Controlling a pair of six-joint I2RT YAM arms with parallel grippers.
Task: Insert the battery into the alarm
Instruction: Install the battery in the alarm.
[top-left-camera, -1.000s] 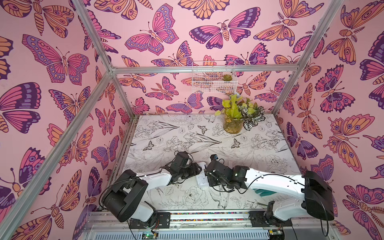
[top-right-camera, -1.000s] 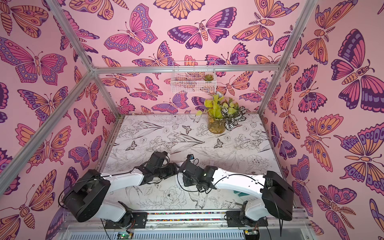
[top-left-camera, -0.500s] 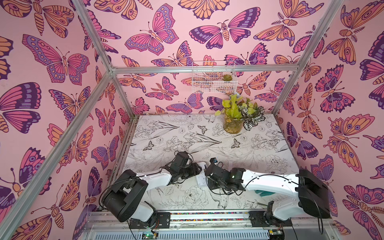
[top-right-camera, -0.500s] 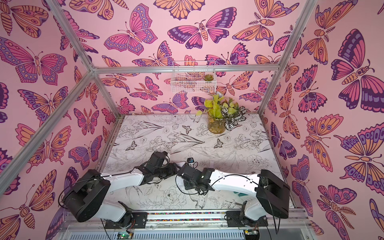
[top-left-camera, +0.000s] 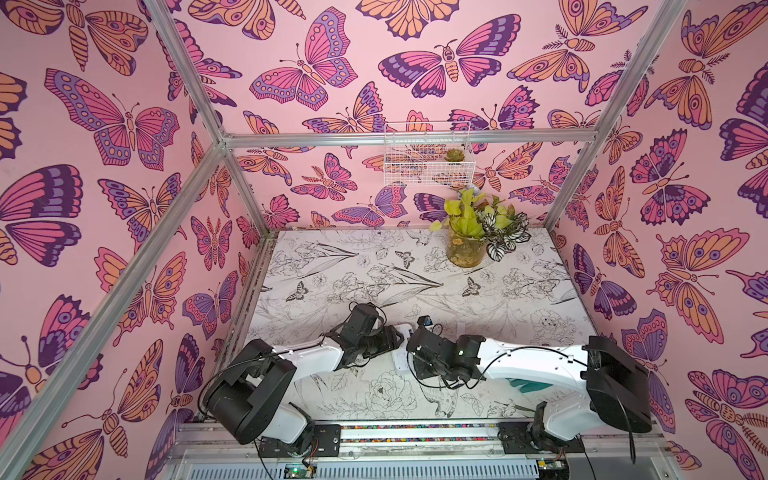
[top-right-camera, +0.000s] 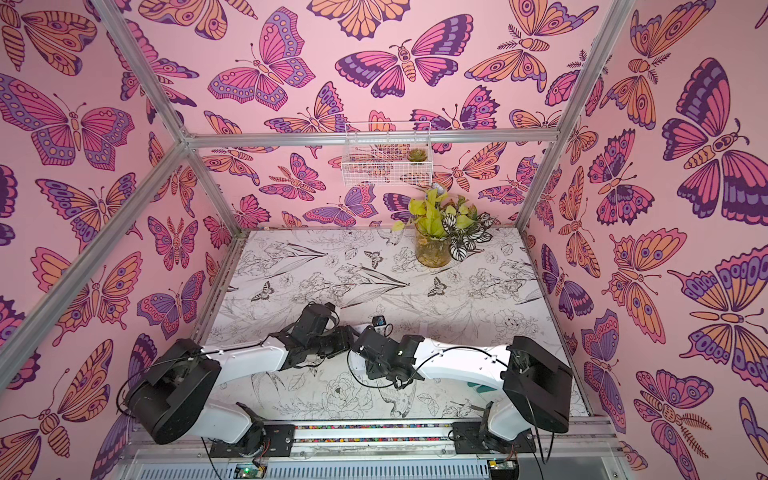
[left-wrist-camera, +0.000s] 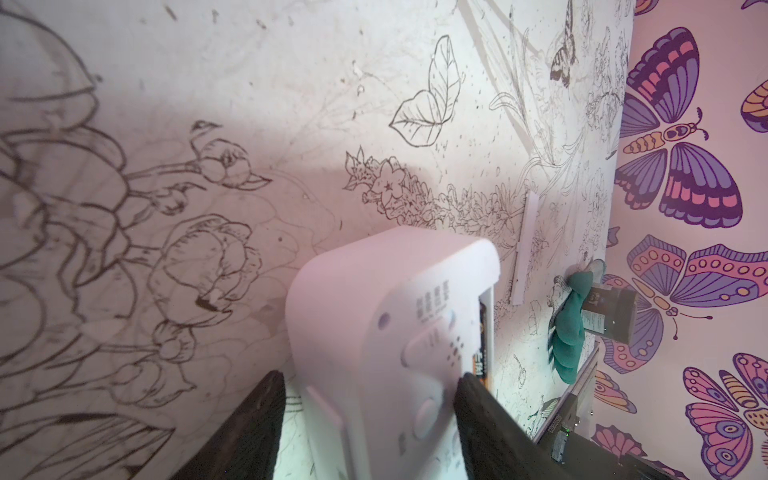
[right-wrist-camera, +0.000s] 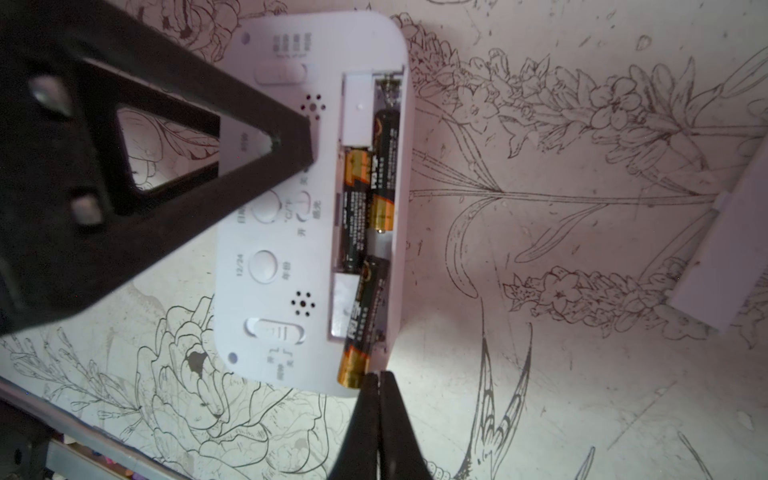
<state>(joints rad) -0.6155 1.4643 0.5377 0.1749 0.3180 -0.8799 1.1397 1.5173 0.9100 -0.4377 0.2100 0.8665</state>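
Note:
The white alarm (right-wrist-camera: 291, 232) lies screen down on the table, its battery bay open. Two black-and-gold cells lie in the bay. A third battery (right-wrist-camera: 360, 324) sits tilted, one end in the bay and its gold end out over the alarm's rim. My right gripper (right-wrist-camera: 379, 374) is shut with nothing in it, its tips against that gold end. My left gripper (left-wrist-camera: 370, 376) is part open around the alarm (left-wrist-camera: 374, 316), one finger (right-wrist-camera: 286, 141) on its back. In both top views the two grippers (top-left-camera: 397, 338) (top-left-camera: 412, 345) meet over the alarm (top-left-camera: 402, 360), mostly hiding it.
The loose white bay cover (right-wrist-camera: 727, 249) lies on the table beside the alarm. A teal glove (left-wrist-camera: 569, 324) and a dark jar (left-wrist-camera: 611, 311) sit near the right wall. A plant jar (top-left-camera: 465, 249) stands at the back, under a wire basket (top-left-camera: 428, 158).
My right gripper's jaws have closed fully and the arm has dipped toward the alarm. The left arm has stayed put.

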